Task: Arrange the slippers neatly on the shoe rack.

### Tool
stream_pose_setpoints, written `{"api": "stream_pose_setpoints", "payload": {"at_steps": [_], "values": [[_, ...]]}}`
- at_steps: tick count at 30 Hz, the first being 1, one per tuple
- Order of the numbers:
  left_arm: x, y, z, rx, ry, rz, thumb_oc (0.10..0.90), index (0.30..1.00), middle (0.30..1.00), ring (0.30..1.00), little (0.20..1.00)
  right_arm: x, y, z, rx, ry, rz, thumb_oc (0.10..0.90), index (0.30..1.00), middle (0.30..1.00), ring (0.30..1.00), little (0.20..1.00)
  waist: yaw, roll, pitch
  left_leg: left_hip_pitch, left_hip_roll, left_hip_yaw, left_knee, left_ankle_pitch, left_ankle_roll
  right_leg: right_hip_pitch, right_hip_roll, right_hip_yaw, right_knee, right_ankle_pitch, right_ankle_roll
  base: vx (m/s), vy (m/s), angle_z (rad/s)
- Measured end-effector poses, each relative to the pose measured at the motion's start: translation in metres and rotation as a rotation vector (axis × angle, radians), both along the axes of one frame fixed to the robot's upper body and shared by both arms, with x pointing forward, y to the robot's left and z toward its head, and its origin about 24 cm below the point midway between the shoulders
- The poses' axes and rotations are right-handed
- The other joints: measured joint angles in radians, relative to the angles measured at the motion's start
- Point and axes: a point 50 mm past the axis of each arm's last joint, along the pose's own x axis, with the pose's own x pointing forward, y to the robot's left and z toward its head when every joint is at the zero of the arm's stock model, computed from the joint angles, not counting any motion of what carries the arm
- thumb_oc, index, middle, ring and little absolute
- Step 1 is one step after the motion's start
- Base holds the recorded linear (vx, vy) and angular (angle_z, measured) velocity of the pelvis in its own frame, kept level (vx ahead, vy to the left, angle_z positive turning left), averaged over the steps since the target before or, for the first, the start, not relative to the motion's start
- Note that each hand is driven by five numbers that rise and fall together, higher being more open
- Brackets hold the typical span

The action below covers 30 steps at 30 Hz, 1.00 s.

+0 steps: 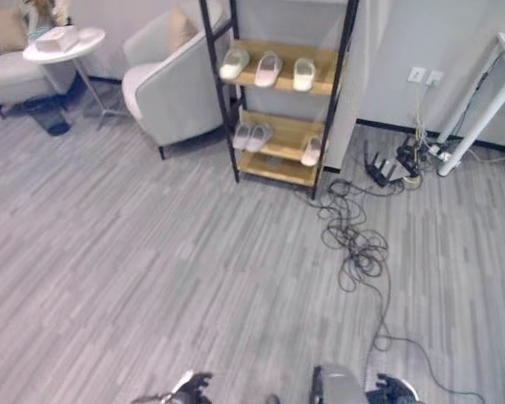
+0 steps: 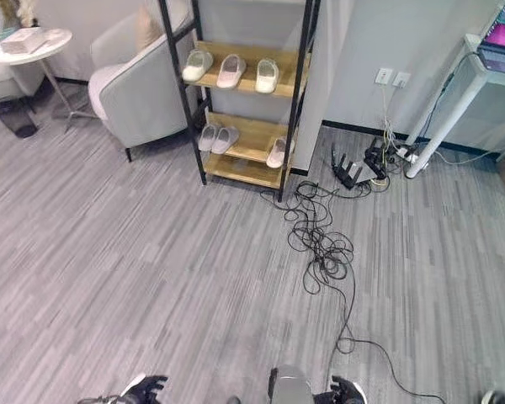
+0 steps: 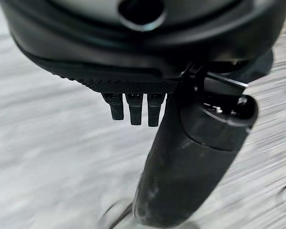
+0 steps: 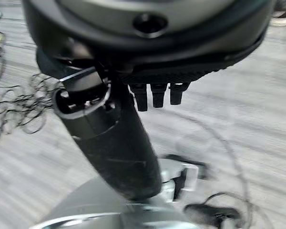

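The black-framed shoe rack (image 1: 231,109) with wooden shelves stands against the far wall. Its upper shelf carries three pale slippers (image 1: 268,69) lying side by side. On the lower shelf a pair of slippers (image 1: 250,137) lies at the left, and a single slipper (image 1: 313,151) leans at the right end. My left hand (image 1: 189,389) and right hand (image 1: 391,391) hang low at the near edge, far from the rack. In the wrist views the left hand's fingers (image 3: 135,107) and the right hand's fingers (image 4: 157,95) are relaxed over the floor, holding nothing.
A grey armchair (image 1: 172,84) sits just left of the rack, with a round white side table (image 1: 63,42) beyond it. Tangled black cables (image 1: 353,244) sprawl on the floor right of the rack, running back to a router and plugs (image 1: 387,168) beside a white desk leg (image 1: 480,109).
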Motion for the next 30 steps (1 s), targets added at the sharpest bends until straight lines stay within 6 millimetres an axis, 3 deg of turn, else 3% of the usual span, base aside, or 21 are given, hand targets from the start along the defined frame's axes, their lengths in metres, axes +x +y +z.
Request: {"api": "stream_pose_setpoints", "payload": {"at_steps": [2,3,5,6,7,8,9,10,11,12,13,14,16,18,20,22,23,25,26,28,30], "values": [[0.024,-0.012,0.009,0.034,-0.062,-0.175,0.8,0.9,0.9,0.9,0.9,-0.008,0.005,-0.004,0.015,0.04,-0.008,0.8,0.9,0.9,0.9,0.9,-0.03,0.012,-0.001,0.061,0.007,-0.029,-0.025,-0.036,-0.067,-0.004,0.048,0.006,-0.306,0.066,-0.016,0.45,-0.107,0.77],[0.031,-0.022,0.013,0.016,-0.098,-0.225,0.8,0.9,0.9,0.9,0.9,-0.017,0.006,-0.008,0.021,0.076,-0.018,0.8,0.9,0.9,0.9,0.9,-0.039,0.014,0.0,0.107,0.005,0.01,-0.025,-0.024,-0.057,-0.014,0.048,-0.015,-0.373,0.104,-0.03,0.56,-0.197,0.77],[0.028,-0.047,0.012,-0.021,-0.118,-0.353,0.8,0.9,0.9,0.9,0.9,-0.048,0.006,-0.014,0.033,0.177,-0.059,0.8,0.9,0.9,0.9,0.9,-0.047,-0.003,-0.023,0.202,-0.028,0.027,0.03,-0.02,-0.062,0.023,0.026,-0.051,-0.358,0.142,-0.068,0.65,-0.236,0.76],[0.016,-0.057,0.006,-0.041,-0.088,-0.383,0.8,0.9,0.9,0.9,0.9,-0.06,0.003,-0.015,0.031,0.208,-0.091,0.8,0.9,0.9,0.9,0.9,-0.049,0.008,-0.041,0.215,-0.037,0.022,0.098,-0.022,-0.064,0.036,0.021,-0.047,-0.323,0.231,-0.113,0.46,-0.26,0.55],[0.011,-0.065,0.003,-0.065,-0.076,-0.371,0.8,0.9,0.9,0.9,0.9,-0.062,-0.001,-0.015,0.026,0.219,-0.108,0.8,0.9,0.9,0.9,0.9,-0.05,0.018,-0.042,0.192,-0.033,0.025,0.206,-0.016,-0.073,0.047,0.015,-0.04,-0.281,0.26,-0.111,0.36,-0.316,0.3],[-0.005,-0.08,-0.006,-0.102,-0.013,-0.342,0.8,0.9,0.9,0.9,0.9,-0.062,-0.006,-0.013,0.014,0.222,-0.123,0.8,0.9,0.9,0.9,0.9,-0.045,0.043,-0.049,0.094,0.003,0.063,0.488,0.087,-0.147,0.093,0.029,-0.036,-0.251,0.286,-0.15,0.35,-0.317,0.15],[-0.01,-0.083,-0.008,-0.106,0.006,-0.349,0.8,0.9,0.9,0.9,0.9,-0.06,-0.007,-0.013,0.016,0.211,-0.137,0.8,0.9,0.9,0.9,0.9,-0.055,0.055,-0.055,0.006,0.056,0.127,0.68,0.158,-0.142,0.113,0.038,-0.051,-0.257,0.266,-0.138,0.21,-0.249,0.15],[-0.012,-0.078,-0.008,-0.107,0.006,-0.36,0.8,0.9,0.9,0.9,0.9,-0.049,0.001,-0.013,0.041,0.161,-0.137,0.8,0.9,0.9,0.9,0.9,-0.041,0.039,-0.051,-0.112,0.145,0.195,0.884,0.194,-0.103,0.159,0.06,-0.057,-0.273,0.235,-0.153,0.2,-0.191,0.1],[-0.011,-0.073,-0.007,-0.097,-0.003,-0.366,0.8,0.9,0.9,0.9,0.9,-0.04,0.005,-0.013,0.048,0.137,-0.123,0.8,0.9,0.9,0.9,0.9,-0.028,0.026,-0.046,-0.159,0.187,0.223,0.939,0.206,-0.085,0.199,0.072,-0.052,-0.292,0.225,-0.156,0.32,-0.227,0.01],[-0.009,-0.065,-0.005,-0.09,-0.016,-0.348,0.8,0.9,0.9,0.9,0.9,-0.03,0.008,-0.012,0.043,0.112,-0.116,0.8,0.9,0.9,0.9,0.9,-0.011,-0.01,-0.036,-0.224,0.21,0.22,0.971,0.21,-0.082,0.236,0.078,-0.044,-0.309,0.196,-0.184,0.47,-0.103,-0.29],[0.007,-0.052,0.004,-0.051,-0.087,-0.346,0.8,0.9,0.9,0.9,0.9,-0.009,0.009,-0.008,0.025,0.061,-0.124,0.8,0.9,0.9,0.9,0.9,0.023,-0.05,-0.022,-0.344,0.242,0.217,0.996,0.173,-0.046,0.315,0.095,-0.017,-0.358,0.175,-0.184,0.55,0.005,-0.31],[0.012,-0.048,0.007,-0.039,-0.114,-0.348,0.8,0.9,0.9,0.9,0.9,0.0,0.008,-0.005,0.014,0.036,-0.13,0.8,0.9,0.9,0.9,0.9,0.036,-0.065,-0.017,-0.374,0.236,0.204,0.945,0.144,-0.047,0.35,0.094,-0.012,-0.383,0.17,-0.176,0.59,0.089,-0.39],[0.016,-0.05,0.01,-0.038,-0.169,-0.343,0.8,0.9,0.9,0.9,0.9,0.014,-0.004,0.003,-0.036,-0.051,-0.186,0.8,0.9,0.9,0.9,0.9,0.043,-0.075,-0.011,-0.42,0.178,0.176,0.573,0.102,-0.061,0.467,0.089,-0.002,-0.46,0.155,-0.131,0.37,0.105,-0.18],[0.016,-0.057,0.011,-0.056,-0.196,-0.327,0.8,0.9,0.9,0.9,0.9,0.028,-0.017,0.012,-0.077,-0.113,-0.196,0.8,0.9,0.9,0.9,0.9,0.046,-0.046,-0.009,-0.437,0.125,0.164,0.211,0.176,-0.076,0.555,0.101,0.012,-0.509,0.135,-0.1,0.39,0.077,-0.35],[0.014,-0.062,0.01,-0.074,-0.2,-0.307,0.8,0.9,0.9,0.9,0.9,0.032,-0.018,0.015,-0.092,-0.127,-0.187,0.8,0.9,0.9,0.9,0.9,0.046,-0.027,-0.009,-0.421,0.094,0.109,0.053,0.257,-0.073,0.612,0.114,0.036,-0.525,0.11,-0.066,0.35,0.072,-0.49],[-0.001,-0.061,0.003,-0.049,-0.178,-0.284,0.8,0.9,0.9,0.9,0.9,0.017,-0.01,0.008,-0.075,-0.105,-0.197,0.8,0.9,0.9,0.9,0.9,0.05,0.027,-0.04,-0.364,0.102,0.067,0.071,0.362,0.042,0.652,0.169,0.072,-0.403,0.015,-0.009,0.26,0.079,-0.73],[0.002,-0.05,0.003,-0.001,-0.175,-0.277,0.8,0.9,0.9,0.9,0.9,0.007,0.005,0.0,-0.048,-0.08,-0.218,0.8,0.9,0.9,0.9,0.9,0.048,-0.028,-0.053,-0.329,0.077,0.055,0.047,0.35,0.048,0.606,0.108,0.072,-0.293,-0.055,0.001,0.18,0.097,-0.63],[0.003,-0.034,0.004,0.052,-0.178,-0.241,0.8,0.9,0.9,0.9,0.9,0.002,0.016,-0.004,-0.013,-0.067,-0.253,0.8,0.9,0.9,0.9,0.9,0.045,-0.053,-0.051,-0.295,0.058,0.078,0.006,0.33,0.057,0.546,0.068,0.067,-0.16,-0.076,0.011,0.13,0.081,-0.32],[0.002,-0.025,0.003,0.094,-0.149,-0.232,0.8,0.9,0.9,0.9,0.9,-0.004,0.02,-0.006,-0.006,-0.049,-0.288,0.8,0.9,0.9,0.9,0.9,0.04,-0.065,-0.047,-0.257,0.037,0.085,-0.013,0.311,0.086,0.479,0.018,0.041,0.003,-0.098,0.056,0.09,0.032,-0.16],[-0.005,-0.02,0.0,0.126,-0.134,-0.216,0.8,0.9,0.9,0.9,0.9,-0.009,0.017,-0.007,-0.021,-0.027,-0.33,0.8,0.9,0.9,0.9,0.9,0.043,-0.034,-0.023,-0.201,0.034,0.107,-0.024,0.297,0.093,0.413,-0.033,0.021,0.133,-0.103,0.061,0.17,-0.06,-0.22],[-0.014,-0.017,-0.003,0.149,-0.125,-0.2,0.8,0.9,0.9,0.9,0.9,-0.012,0.012,-0.006,-0.031,-0.038,-0.35,0.8,0.9,0.9,0.9,0.9,0.047,-0.011,-0.01,-0.151,0.034,0.132,-0.045,0.276,0.075,0.351,-0.08,0.017,0.145,-0.107,0.062,0.17,-0.134,-0.23]]}}
